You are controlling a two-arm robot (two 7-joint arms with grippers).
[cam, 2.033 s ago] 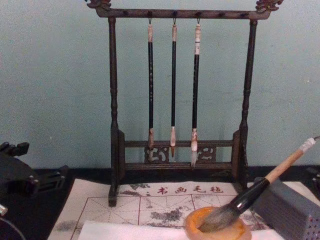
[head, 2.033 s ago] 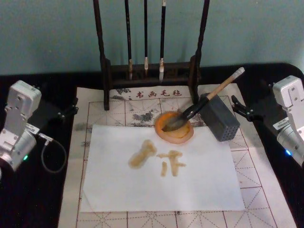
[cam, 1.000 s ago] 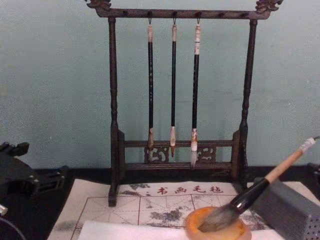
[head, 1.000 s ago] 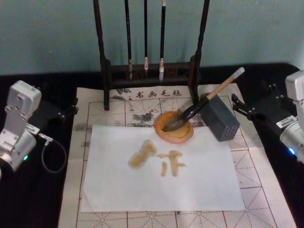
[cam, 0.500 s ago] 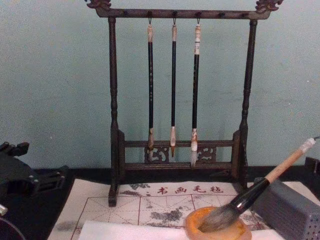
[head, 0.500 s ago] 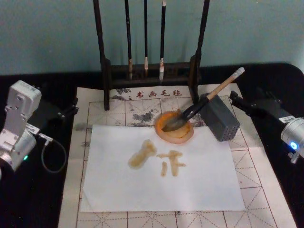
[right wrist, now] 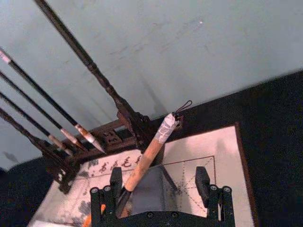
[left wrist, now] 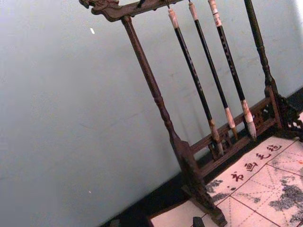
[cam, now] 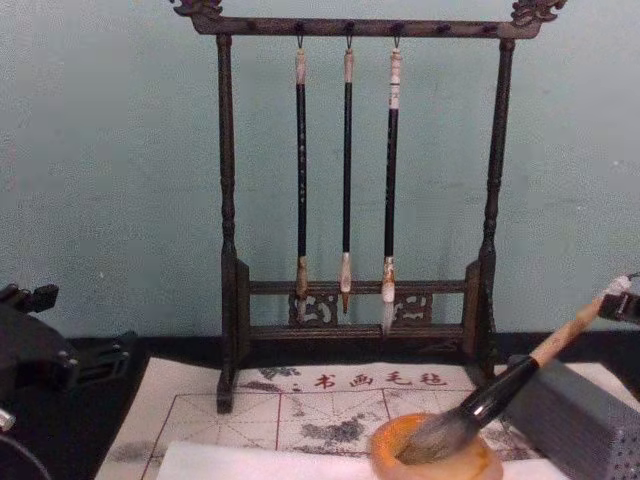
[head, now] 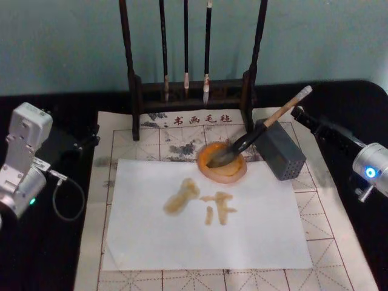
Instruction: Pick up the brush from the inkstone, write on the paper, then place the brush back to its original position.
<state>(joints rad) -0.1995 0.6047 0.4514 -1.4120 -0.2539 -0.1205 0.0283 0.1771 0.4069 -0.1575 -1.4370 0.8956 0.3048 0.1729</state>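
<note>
Rightward, open end effector (right wrist: 159, 173) near brush (right wrist: 147, 158)

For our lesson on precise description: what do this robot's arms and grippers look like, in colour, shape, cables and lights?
The left gripper is black, behind it a boxy silver-grey wrist housing with a green light and a looping grey cable. The right gripper is black too, with two flat fingers; its rounded silver wrist shows a blue light.

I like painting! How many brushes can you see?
4. Three thin brushes hang on the rack: left, middle, right. The big brush rests its head in the inkstone, handle on the grey block.
</note>
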